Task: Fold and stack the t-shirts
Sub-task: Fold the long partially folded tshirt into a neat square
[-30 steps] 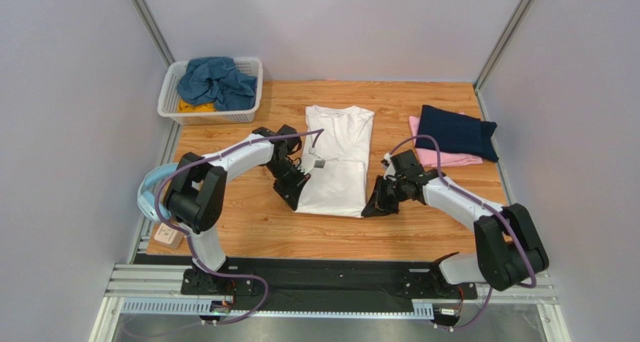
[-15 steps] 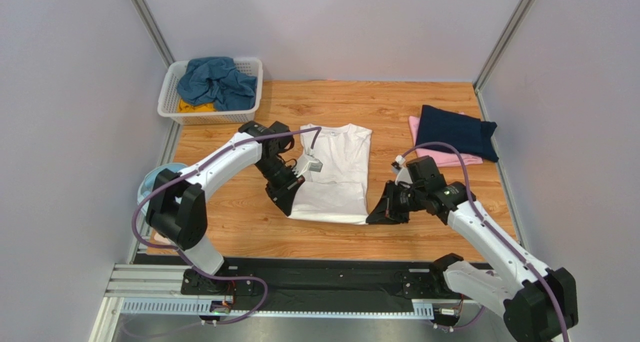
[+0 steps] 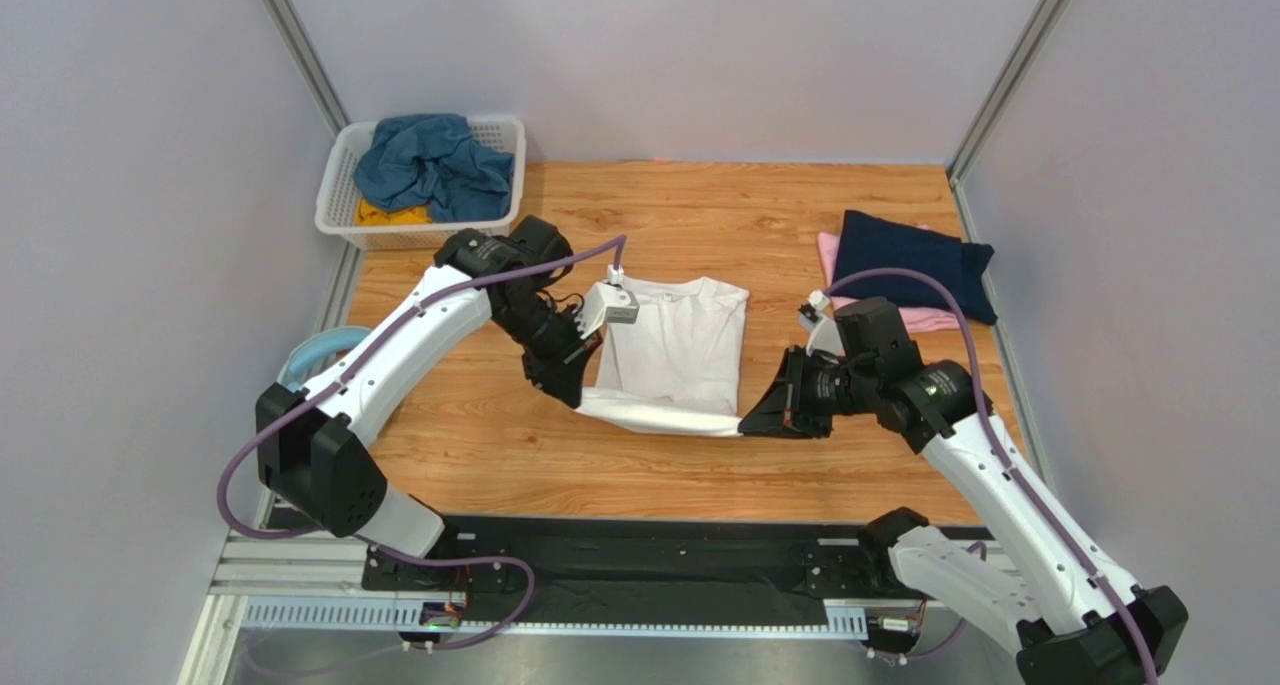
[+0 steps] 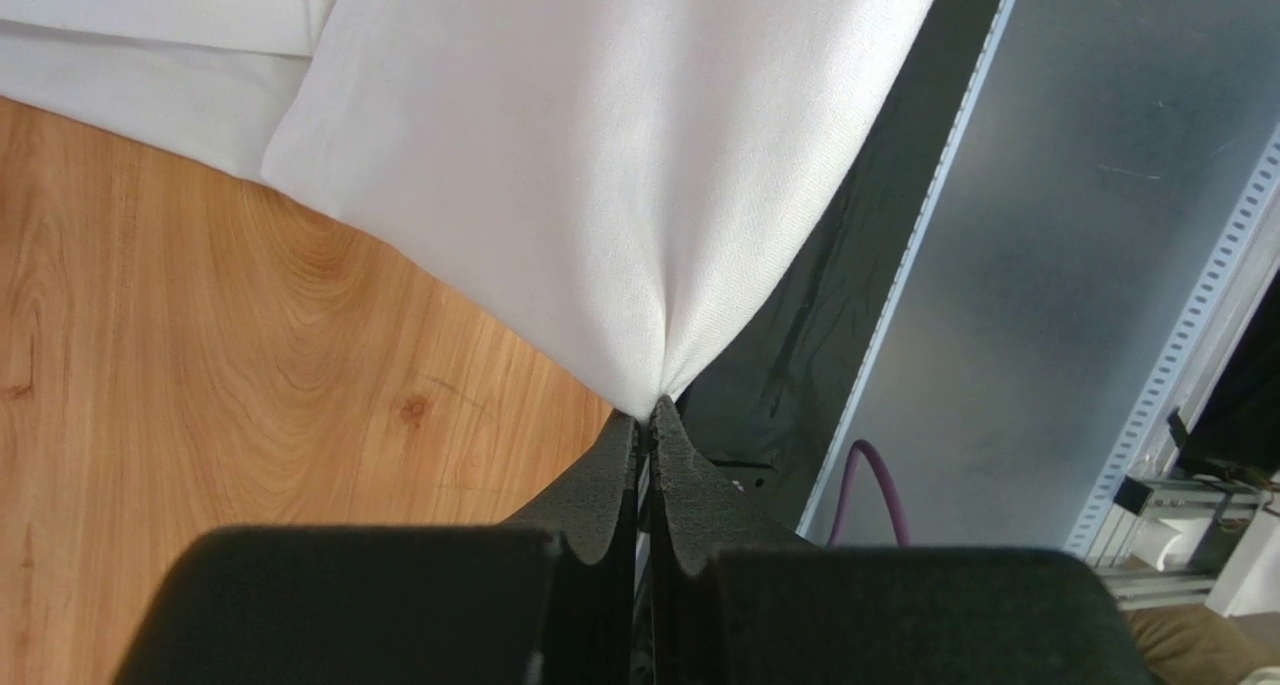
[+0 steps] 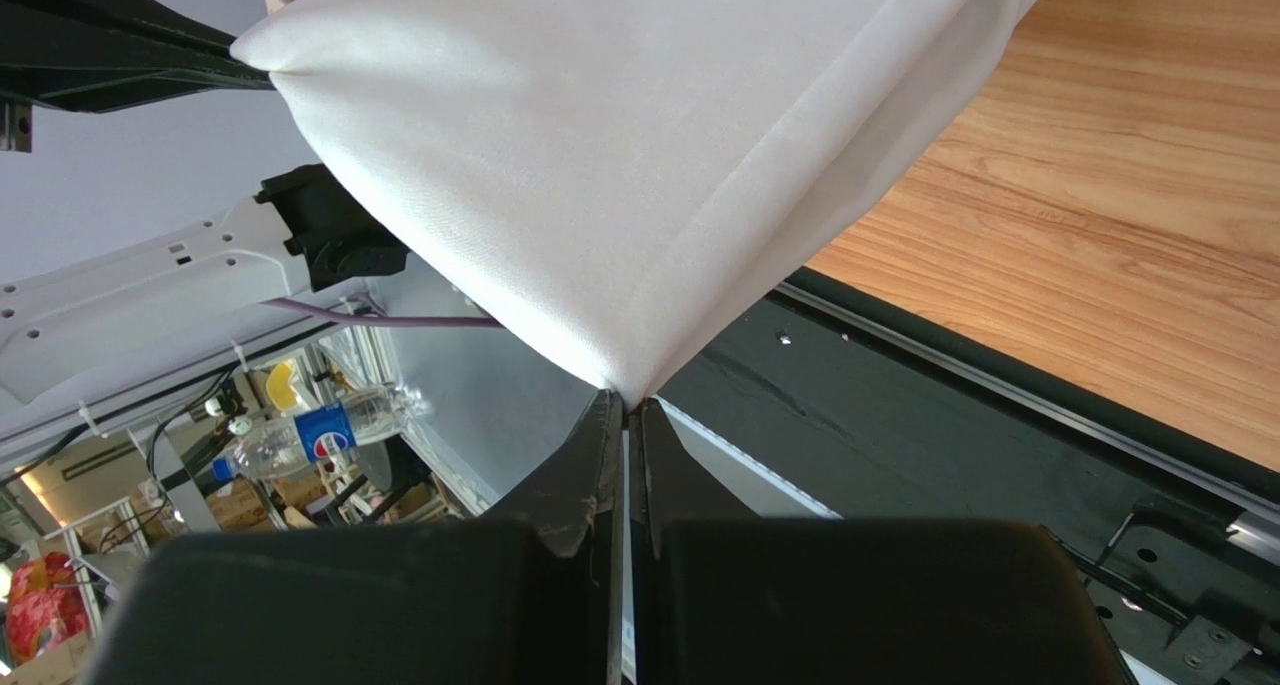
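Your left hand (image 3: pixel 577 394) and right hand (image 3: pixel 748 424) each gripped a near corner of the white t-shirt (image 3: pixel 679 352), holding its hem above the tabletop (image 3: pixel 496 468) while the collar end lay flat at centre.

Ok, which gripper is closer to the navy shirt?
Right. The right gripper sits left of the navy shirt, nearer the robot; the left gripper is farther left, across the white shirt.

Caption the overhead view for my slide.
The left gripper and right gripper hold the white t-shirt's near corners raised above the table.
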Controlling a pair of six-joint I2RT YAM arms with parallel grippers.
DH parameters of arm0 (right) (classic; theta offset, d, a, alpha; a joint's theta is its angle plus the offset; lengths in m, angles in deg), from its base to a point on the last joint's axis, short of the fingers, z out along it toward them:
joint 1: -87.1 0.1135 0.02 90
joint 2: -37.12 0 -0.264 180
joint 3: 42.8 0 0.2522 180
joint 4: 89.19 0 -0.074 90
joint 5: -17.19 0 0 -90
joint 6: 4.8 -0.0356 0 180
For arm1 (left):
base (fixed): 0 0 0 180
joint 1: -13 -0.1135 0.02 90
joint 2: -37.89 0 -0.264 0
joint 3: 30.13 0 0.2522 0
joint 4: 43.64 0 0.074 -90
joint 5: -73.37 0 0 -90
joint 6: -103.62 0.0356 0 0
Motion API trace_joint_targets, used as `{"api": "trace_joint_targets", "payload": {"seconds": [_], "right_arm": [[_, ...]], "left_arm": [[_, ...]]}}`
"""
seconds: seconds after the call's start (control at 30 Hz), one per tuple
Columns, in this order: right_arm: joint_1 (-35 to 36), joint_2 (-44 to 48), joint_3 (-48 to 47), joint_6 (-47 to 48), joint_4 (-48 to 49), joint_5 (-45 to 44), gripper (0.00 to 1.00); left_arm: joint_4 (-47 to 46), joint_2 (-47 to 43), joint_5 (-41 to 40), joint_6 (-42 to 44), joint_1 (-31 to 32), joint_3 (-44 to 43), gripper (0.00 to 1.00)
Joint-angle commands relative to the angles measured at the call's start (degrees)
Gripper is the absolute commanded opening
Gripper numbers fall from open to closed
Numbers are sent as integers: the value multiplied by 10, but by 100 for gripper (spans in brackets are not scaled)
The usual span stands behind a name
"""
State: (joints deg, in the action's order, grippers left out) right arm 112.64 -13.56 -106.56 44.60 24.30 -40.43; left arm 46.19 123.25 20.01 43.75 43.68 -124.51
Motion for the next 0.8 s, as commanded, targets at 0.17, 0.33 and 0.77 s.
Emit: {"api": "trace_joint_targets", "payload": {"seconds": [0.17,0.33,0.77], "right_arm": [[-23,-133,-79,57,44,-46,0],[-41,-200,-114,77,77,-51,0],[-107,-317,-202,93,117,-23,0]], "left_arm": [[71,122,-59,21,-3,-100,0],[73,185,-83,20,-15,-193,0],[97,319,-114,14,-58,-371,0]]}}
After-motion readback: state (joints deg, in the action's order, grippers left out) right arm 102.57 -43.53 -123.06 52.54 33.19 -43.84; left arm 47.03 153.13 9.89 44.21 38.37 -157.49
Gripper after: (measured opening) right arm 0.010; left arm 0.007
